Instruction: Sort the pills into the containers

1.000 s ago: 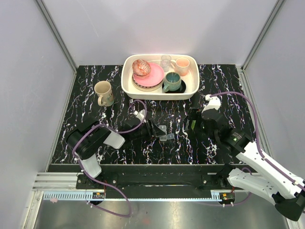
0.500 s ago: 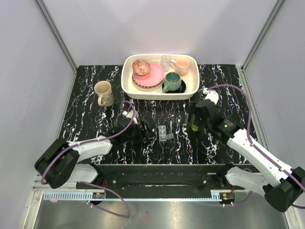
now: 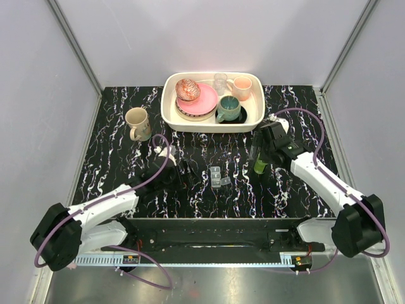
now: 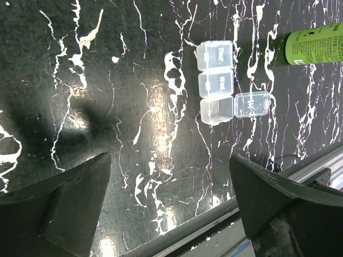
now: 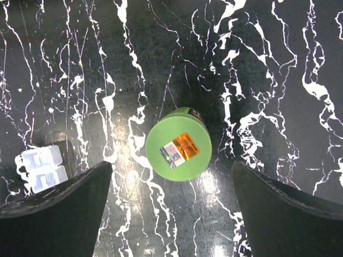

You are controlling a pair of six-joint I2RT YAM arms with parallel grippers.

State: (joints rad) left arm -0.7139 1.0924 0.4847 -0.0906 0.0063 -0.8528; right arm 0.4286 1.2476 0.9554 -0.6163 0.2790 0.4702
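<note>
The containers point(image 3: 216, 177) are a short strip of three clear compartments lying flat on the black marbled table. In the left wrist view the containers point(image 4: 217, 83) have two lids shut and the nearest lid point(image 4: 251, 103) swung open. My left gripper point(image 3: 188, 174) point(image 4: 170, 160) is open and empty, just left of the strip and apart from it. My right gripper point(image 3: 259, 155) point(image 5: 171, 163) is open above an upright green bottle point(image 3: 260, 164) point(image 5: 178, 144), with one finger on each side of the bottle and neither touching it. The containers point(image 5: 40, 168) show at that view's left edge. The pills are out of view.
A white tub point(image 3: 169, 114) holding plates, mugs and a glass sits at the back centre. A beige mug point(image 3: 137, 123) stands at the back left. The table's front edge and metal rail point(image 4: 214, 214) run just below my left gripper.
My left gripper has opened, let go of the containers and drawn back to the left. My right arm has come down lower over the green bottle, jaws widening slightly.
</note>
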